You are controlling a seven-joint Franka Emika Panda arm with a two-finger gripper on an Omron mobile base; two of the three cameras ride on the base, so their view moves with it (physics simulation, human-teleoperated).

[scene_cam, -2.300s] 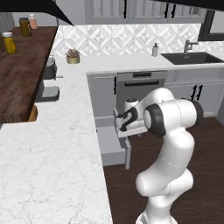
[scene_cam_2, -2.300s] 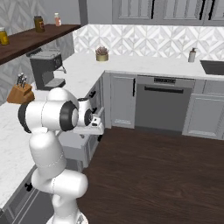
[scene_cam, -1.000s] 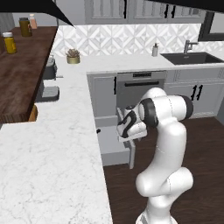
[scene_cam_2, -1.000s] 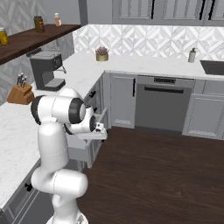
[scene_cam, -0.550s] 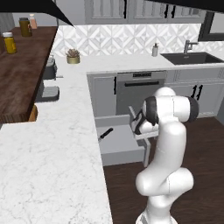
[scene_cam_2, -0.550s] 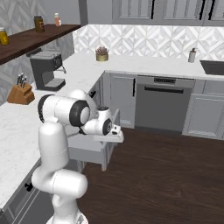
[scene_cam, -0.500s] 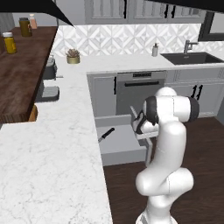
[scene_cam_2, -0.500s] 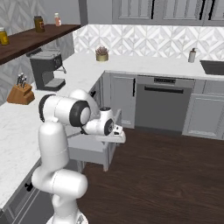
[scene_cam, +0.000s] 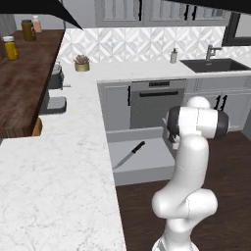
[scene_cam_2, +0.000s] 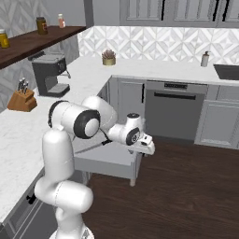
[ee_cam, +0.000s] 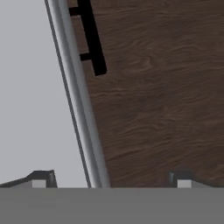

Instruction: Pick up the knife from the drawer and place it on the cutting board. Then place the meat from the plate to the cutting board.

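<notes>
Knife [scene_cam: 130, 154] lies in the drawer [scene_cam: 142, 169], beside the open end effector [scene_cam_2: 147, 145]

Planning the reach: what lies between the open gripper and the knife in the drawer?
In the left base view, bare grey drawer floor lies between the knife and the gripper, which sits at the drawer's front edge.

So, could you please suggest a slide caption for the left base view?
Drawer pulled open with the knife lying inside, open gripper at its front edge.
</notes>
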